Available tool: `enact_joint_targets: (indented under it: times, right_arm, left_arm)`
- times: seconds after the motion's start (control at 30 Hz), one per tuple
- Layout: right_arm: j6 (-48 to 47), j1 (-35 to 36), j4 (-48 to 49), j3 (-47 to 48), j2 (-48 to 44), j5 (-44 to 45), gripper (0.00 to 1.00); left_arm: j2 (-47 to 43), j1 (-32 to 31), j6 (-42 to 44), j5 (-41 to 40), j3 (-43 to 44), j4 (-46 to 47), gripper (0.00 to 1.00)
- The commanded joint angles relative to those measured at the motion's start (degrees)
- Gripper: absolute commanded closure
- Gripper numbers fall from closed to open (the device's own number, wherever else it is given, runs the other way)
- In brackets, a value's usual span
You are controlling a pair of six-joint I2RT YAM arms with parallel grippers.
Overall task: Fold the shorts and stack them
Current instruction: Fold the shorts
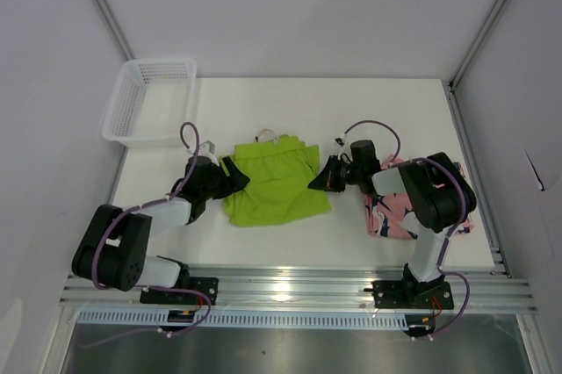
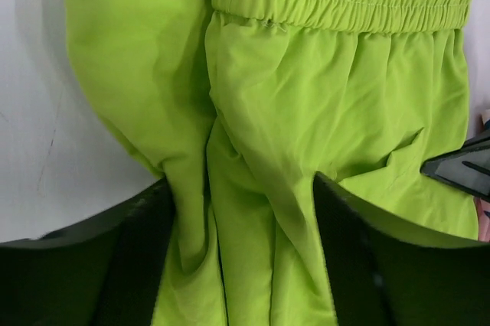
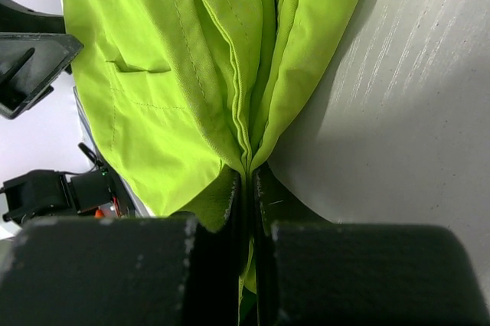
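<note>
The lime-green shorts [image 1: 277, 183] lie partly folded in the middle of the table, with a white drawstring [image 1: 263, 135] at their far edge. My left gripper [image 1: 235, 177] is at their left edge; in the left wrist view it [image 2: 245, 265] stands open, with loose green folds [image 2: 321, 96] between its wide-apart fingers [image 2: 130, 249]. My right gripper [image 1: 320, 179] is at the right edge of the green shorts [image 3: 153, 73], and in its own view the gripper [image 3: 249, 188] is shut on a pinched bunch of the green cloth. The coral-pink printed shorts [image 1: 395, 216] lie at the right, partly under the right arm.
A white mesh basket [image 1: 149, 100] stands at the table's far left corner. Metal frame posts and grey walls close in both sides. The table's near edge is an aluminium rail [image 1: 299, 282] carrying both arm bases.
</note>
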Motion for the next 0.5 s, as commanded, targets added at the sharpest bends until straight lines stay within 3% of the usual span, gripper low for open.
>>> enact_joint_targets:
  times: [0.0, 0.23, 0.37, 0.47]
  right_arm:
    - [-2.4, 0.8, -2.4, 2.0, 0.0, 1.1, 1.00]
    - [-8.1, 4.6, -10.3, 4.5, -4.3, 8.5, 0.98]
    - [-9.2, 5.1, -12.7, 4.5, -6.4, 9.9, 0.53]
    - [-8.5, 3.1, -12.7, 4.4, -7.1, 8.7, 0.35]
  left_arm:
    - [0.6, -0.4, 1.1, 0.1, 0.1, 2.7, 0.32]
    - [3.5, -5.4, 3.2, -3.9, 3.8, 1.1, 0.66]
    - [4.7, -6.5, 3.5, -5.8, 5.5, 0.3, 0.71]
    - [5.2, -6.5, 4.3, -7.2, 6.5, -1.1, 0.73]
